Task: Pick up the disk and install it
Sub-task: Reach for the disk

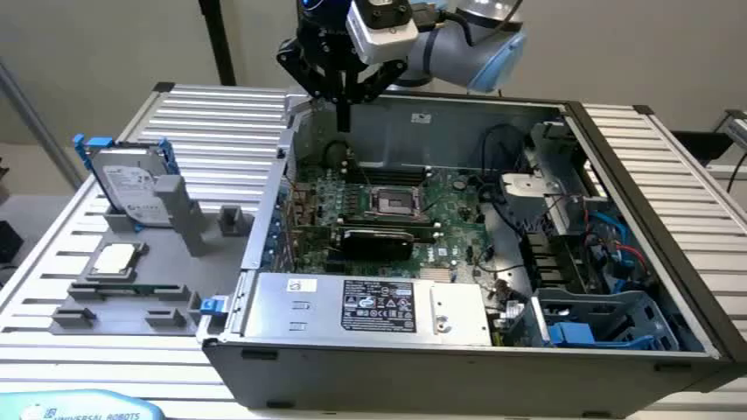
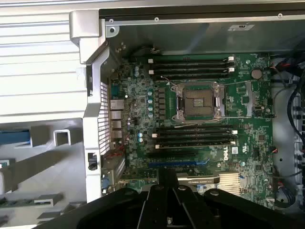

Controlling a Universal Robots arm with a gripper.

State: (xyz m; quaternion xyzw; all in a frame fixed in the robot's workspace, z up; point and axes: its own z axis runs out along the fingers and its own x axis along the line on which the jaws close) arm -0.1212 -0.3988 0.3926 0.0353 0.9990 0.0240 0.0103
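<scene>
Nothing of the task is done, as far as I can judge.

- My gripper [image 1: 343, 121]: jaws pressed together, holding nothing. It hangs over the far edge of the open computer case [image 1: 653, 262], towards the exterior view's left corner, fingers pointing down at the motherboard [image 1: 450, 197].
- The disk [image 1: 126, 184]: stands upright on edge in a grey stand [image 1: 178, 210] on the ribbed table [image 1: 210, 114], outside the case at the exterior view's left. Well apart from my gripper and untouched. Both the pick-up and the fitting remain.
- The drive cage [image 1: 607, 319], with blue parts, sits in the case's near corner at the exterior view's right. I judge this to be the likely seat for the disk, but cannot be sure from here.

Counts:
- disk: one
- CPU chip [image 1: 114, 258]: one, lying flat, nearer than the disk
- power supply [image 1: 362, 306]: one, along the near wall of the case
- CPU socket [image 1: 391, 203]: one, empty
- gripper: one
- Memory slots flank the socket, but I cannot count them reliably.
</scene>
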